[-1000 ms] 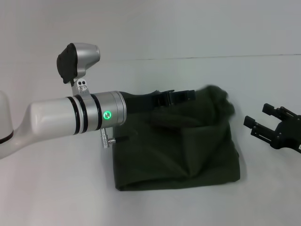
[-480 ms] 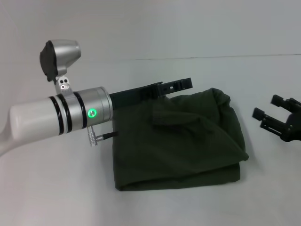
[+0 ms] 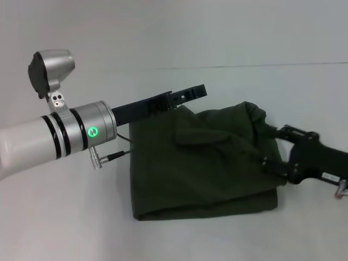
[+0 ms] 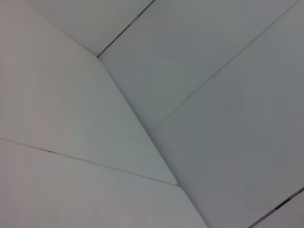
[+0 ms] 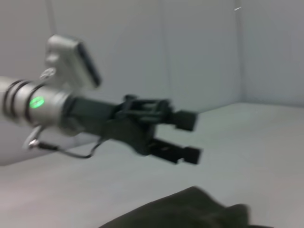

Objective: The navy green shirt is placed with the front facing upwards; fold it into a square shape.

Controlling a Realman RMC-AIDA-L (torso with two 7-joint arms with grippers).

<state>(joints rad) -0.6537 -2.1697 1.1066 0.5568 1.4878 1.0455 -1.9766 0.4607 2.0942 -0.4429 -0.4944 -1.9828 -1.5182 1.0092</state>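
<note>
Head view is showing the left pincer point(image 3: 190, 92) reaching in from the left edge and hovering in the upper middle, above the top edge of the navy green shirt point(image 3: 206, 163); in the right wrist view point(image 5: 187, 137) its fingers are standing apart, holding nothing. The shirt is lying folded in a rough square in the middle of the white counter point(image 3: 65, 217). At the shirt's right edge, the right pincer point(image 3: 272, 149) is hovering over the cloth; I cannot tell how its fingers are standing.
</note>
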